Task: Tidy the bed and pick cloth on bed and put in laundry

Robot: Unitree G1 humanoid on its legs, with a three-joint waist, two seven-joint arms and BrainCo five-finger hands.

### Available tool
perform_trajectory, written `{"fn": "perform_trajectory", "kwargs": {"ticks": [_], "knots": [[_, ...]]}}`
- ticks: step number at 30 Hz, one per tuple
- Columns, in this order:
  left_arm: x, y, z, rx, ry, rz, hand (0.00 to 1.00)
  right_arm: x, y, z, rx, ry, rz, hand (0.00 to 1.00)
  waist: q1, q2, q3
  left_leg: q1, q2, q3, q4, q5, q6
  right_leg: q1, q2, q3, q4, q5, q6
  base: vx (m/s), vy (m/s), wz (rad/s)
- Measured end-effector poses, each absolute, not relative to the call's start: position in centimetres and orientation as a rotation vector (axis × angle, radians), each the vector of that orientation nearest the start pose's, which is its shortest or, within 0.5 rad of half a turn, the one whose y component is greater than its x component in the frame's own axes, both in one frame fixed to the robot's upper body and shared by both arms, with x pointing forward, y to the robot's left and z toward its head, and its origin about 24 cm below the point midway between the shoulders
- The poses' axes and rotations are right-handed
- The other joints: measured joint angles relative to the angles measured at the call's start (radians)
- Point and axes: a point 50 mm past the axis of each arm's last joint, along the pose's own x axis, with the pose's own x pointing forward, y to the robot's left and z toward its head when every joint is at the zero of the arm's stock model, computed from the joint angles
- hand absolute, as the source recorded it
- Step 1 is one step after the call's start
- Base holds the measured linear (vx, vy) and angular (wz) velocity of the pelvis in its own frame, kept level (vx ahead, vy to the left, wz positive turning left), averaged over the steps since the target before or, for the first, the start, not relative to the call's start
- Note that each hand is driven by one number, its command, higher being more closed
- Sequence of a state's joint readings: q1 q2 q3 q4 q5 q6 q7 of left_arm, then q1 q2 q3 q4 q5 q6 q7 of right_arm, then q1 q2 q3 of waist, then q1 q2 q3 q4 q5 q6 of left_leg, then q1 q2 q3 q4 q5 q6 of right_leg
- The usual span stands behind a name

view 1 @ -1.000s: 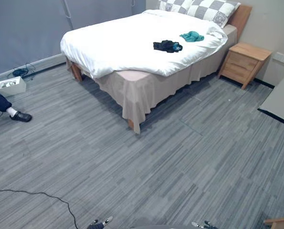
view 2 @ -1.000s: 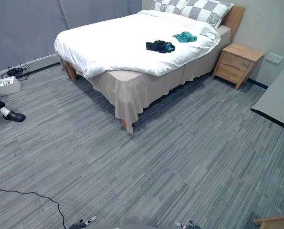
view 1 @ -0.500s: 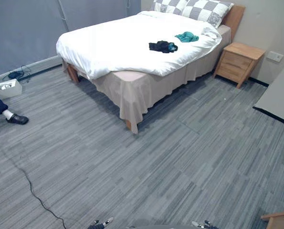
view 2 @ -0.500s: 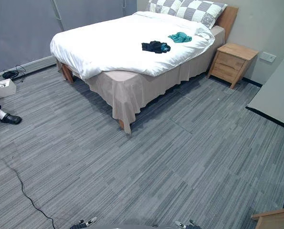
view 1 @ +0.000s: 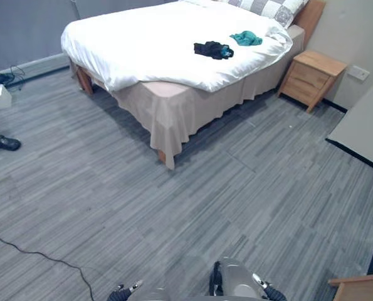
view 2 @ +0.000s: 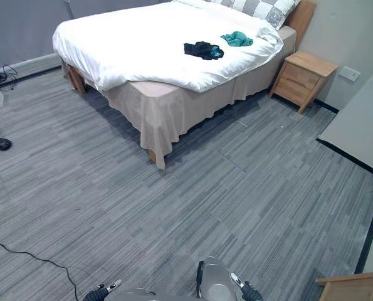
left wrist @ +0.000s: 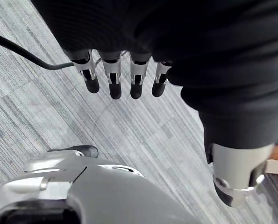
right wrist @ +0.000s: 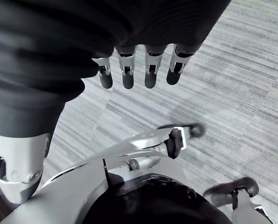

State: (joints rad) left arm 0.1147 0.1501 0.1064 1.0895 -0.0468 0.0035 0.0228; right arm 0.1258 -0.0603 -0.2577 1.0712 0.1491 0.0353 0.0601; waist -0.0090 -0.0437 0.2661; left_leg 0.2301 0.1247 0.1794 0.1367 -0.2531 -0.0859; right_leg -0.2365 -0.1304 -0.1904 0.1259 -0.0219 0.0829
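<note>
Grey striped floor point(view 1: 249, 188) lies wide between the robot and the bed point(view 1: 136, 47), so the step in hand looks to be the walk-up. The black cloth point(view 1: 213, 49) lies bunched on the white cover in the head half of the bed, near the edge that faces the nightstand point(view 1: 313, 72). The teal cloth point(view 1: 246, 38) sits just past it toward the checked pillows point(view 1: 271, 7), close to it but apart.

Both hands hang low by the robot's sides. The left hand point(left wrist: 114, 79) has its fingers straight and relaxed with nothing in them, and the right hand point(right wrist: 127, 70) is the same.

I would steer for the nightstand side instead of the foot corner, where the beige skirt point(view 1: 173, 116) hangs to the floor. Stopping level with the black cloth makes it the shorter reach. A pinch high on the bunch should lift it without dragging the cover. A person's shoe point(view 1: 3, 143) rests far off by the left wall side.
</note>
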Motion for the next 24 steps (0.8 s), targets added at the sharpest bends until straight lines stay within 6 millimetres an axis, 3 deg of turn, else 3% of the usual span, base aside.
{"fn": "perform_trajectory", "kwargs": {"ticks": [1,2,3,4,5,6,8,9,10,11,12,14,15,16,17,18,19,20,21,22,23,24], "knots": [[7.1,21.9,-16.4,0.018,1.197,0.259,0.0,5.7,-20.5,-16.9,0.28,1.193,-0.371,0.0,-0.001,0.013,0.01,0.04,0.018,0.011,0.024,-0.05,-0.017,0.012,-0.007,-0.02,0.016,0.076,-0.006,0.53,-0.41,-0.26],[7.3,21.4,-16.5,0.007,1.195,0.251,0.0,5.7,-21.0,-16.8,0.278,1.189,-0.386,0.0,-0.005,0.031,0.016,0.065,0.039,0.016,0.025,-0.071,-0.016,0.008,0.0,-0.039,0.073,0.085,-0.009,0.47,-0.338,-0.17],[7.5,20.6,-16.6,-0.004,1.192,0.234,0.0,5.7,-21.8,-16.6,0.271,1.173,-0.408,0.0,-0.017,0.076,0.016,0.101,0.073,0.021,0.01,-0.106,0.015,-0.035,0.01,-0.064,0.215,0.047,-0.034,0.57,-0.397,-0.01],[7.6,20.1,-16.7,-0.014,1.192,0.226,0.0,5.2,-22.3,-16.5,0.268,1.171,-0.428,0.0,-0.033,0.099,0.001,0.13,0.099,0.016,-0.01,-0.136,0.089,-0.067,0.023,-0.086,0.318,-0.01,-0.088,0.49,-0.333,0.06],[7.3,19.9,-16.8,-0.018,1.198,0.225,0.0,5.1,-22.7,-16.4,0.269,1.171,-0.444,0.0,-0.036,0.116,-0.01,0.14,0.108,0.008,0.019,-0.123,0.097,-0.07,0.043,-0.095,0.338,-0.045,-0.113,0.58,-0.336,-0.13],[7.6,19.8,-16.7,-0.022,1.186,0.221,0.0,5.1,-22.9,-16.4,0.276,1.174,-0.46,0.0,-0.03,0.133,-0.018,0.112,0.124,-0.002,0.145,-0.071,0.054,-0.063,0.07,-0.092,0.361,-0.078,-0.146,0.59,-0.369,-0.32],[8.0,20.4,-16.5,-0.015,1.147,0.233,0.0,4.9,-22.6,-16.6,0.269,1.19,-0.445,0.0,-0.032,0.116,-0.017,-0.018,0.194,-0.03,0.506,0.125,0.009,0.029,0.116,-0.093,0.342,-0.146,-0.17,0.64,-0.382,-0.29],[8.1,20.4,-16.4,-0.018,1.141,0.234,0.0,4.9,-22.7,-16.6,0.262,1.191,-0.443,0.0,-0.034,0.115,-0.014,-0.067,0.218,-0.034,0.632,0.131,-0.003,0.063,0.138,-0.091,0.318,-0.154,-0.171,0.58,-0.278,-0.12],[8.2,20.5,-16.4,-0.02,1.129,0.239,0.0,5.0,-22.9,-16.6,0.241,1.193,-0.431,0.0,-0.032,0.119,-0.013,-0.154,0.254,-0.036,0.856,0.12,0.006,0.144,0.175,-0.086,0.251,-0.16,-0.175,0.58,-0.222,-0.05],[8.3,21.0,-16.2,-0.017,1.121,0.247,0.0,5.0,-22.6,-16.7,0.225,1.209,-0.409,0.0,-0.029,0.106,-0.008,-0.225,0.252,-0.03,0.975,0.104,0.017,0.239,0.198,-0.081,0.173,-0.161,-0.175,0.58,-0.204,-0.02],[8.3,21.1,-16.2,-0.02,1.116,0.248,0.0,5.2,-22.5,-16.7,0.216,1.212,-0.391,0.0,-0.028,0.094,-0.007,-0.26,0.236,-0.026,0.989,0.094,0.018,0.281,0.2,-0.079,0.139,-0.161,-0.176,0.54,-0.161,0.04],[8.6,21.3,-16.0,-0.023,1.09,0.249,0.0,6.4,-22.1,-16.7,0.182,1.195,-0.334,0.0,0.003,0.068,-0.004,-0.41,0.111,-0.004,0.823,0.024,0.004,0.395,0.194,-0.052,0.039,-0.156,-0.183,0.48,-0.132,-0.29],[8.6,21.0,-16.0,-0.037,1.085,0.25,0.0,6.8,-22.1,-16.6,0.181,1.184,-0.33,0.0,0.015,0.066,0.001,-0.432,0.086,0.02,0.734,0.019,0.006,0.418,0.19,-0.042,0.025,-0.156,-0.182,0.47,-0.074,-0.66],[8.4,21.2,-16.0,-0.055,1.077,0.271,0.0,7.8,-22.0,-16.4,0.179,1.157,-0.319,0.0,0.029,0.057,0.009,-0.446,0.043,0.099,0.509,0.031,0.002,0.468,0.177,-0.026,-0.008,-0.164,-0.169,0.48,-0.025,-0.48],[8.3,21.2,-16.0,-0.058,1.078,0.274,0.0,8.0,-22.1,-16.4,0.179,1.145,-0.319,0.0,0.029,0.055,0.009,-0.445,0.024,0.15,0.388,0.05,-0.006,0.496,0.173,-0.029,-0.032,-0.17,-0.162,0.61,0.018,-0.31],[8.0,21.1,-16.1,-0.059,1.088,0.274,0.0,8.3,-22.2,-16.2,0.172,1.128,-0.312,0.0,0.028,0.061,0.011,-0.448,-0.007,0.252,0.176,0.118,0.008,0.567,0.174,-0.034,-0.086,-0.182,-0.145,0.52,0.051,0.01],[7.9,20.9,-16.1,-0.064,1.091,0.272,0.0,8.5,-22.3,-16.1,0.17,1.116,-0.304,0.0,0.026,0.071,0.012,-0.464,-0.024,0.326,0.061,0.16,0.03,0.64,0.186,-0.037,-0.143,-0.194,-0.126,0.55,0.101,0.08],[7.9,20.8,-16.1,-0.065,1.091,0.272,0.0,8.6,-22.4,-16.0,0.169,1.111,-0.301,0.0,0.027,0.074,0.012,-0.476,-0.028,0.358,0.037,0.161,0.037,0.674,0.192,-0.041,-0.162,-0.206,-0.117,0.59,0.136,0.1],[7.8,20.9,-16.2,-0.066,1.097,0.274,0.0,8.5,-22.4,-16.1,0.169,1.116,-0.299,0.0,0.032,0.075,0.011,-0.505,-0.03,0.409,0.024,0.151,0.058,0.723,0.197,-0.049,-0.173,-0.239,-0.096,0.62,0.148,0.02],[7.7,21.0,-16.2,-0.066,1.101,0.279,0.0,8.4,-22.1,-16.1,0.174,1.121,-0.297,0.0,0.044,0.064,0.007,-0.513,-0.034,0.415,0.056,0.224,0.176,0.743,0.187,-0.055,-0.16,-0.263,-0.077,0.7,0.155,0.05],[7.7,20.9,-16.2,-0.07,1.106,0.277,0.0,8.4,-22.0,-16.1,0.17,1.122,-0.288,0.0,0.049,0.066,-0.003,-0.517,-0.04,0.431,0.074,0.263,0.23,0.731,0.173,-0.06,-0.113,-0.268,-0.069,0.73,0.173,0.28],[8.2,21.0,-16.1,-0.072,1.103,0.28,0.0,8.9,-22.1,-16.0,0.159,1.112,-0.278,0.0,0.046,0.054,-0.007,-0.512,-0.063,0.446,0.071,0.276,0.232,0.643,0.131,-0.087,0.069,-0.276,-0.043,0.74,0.193,0.49]]}}
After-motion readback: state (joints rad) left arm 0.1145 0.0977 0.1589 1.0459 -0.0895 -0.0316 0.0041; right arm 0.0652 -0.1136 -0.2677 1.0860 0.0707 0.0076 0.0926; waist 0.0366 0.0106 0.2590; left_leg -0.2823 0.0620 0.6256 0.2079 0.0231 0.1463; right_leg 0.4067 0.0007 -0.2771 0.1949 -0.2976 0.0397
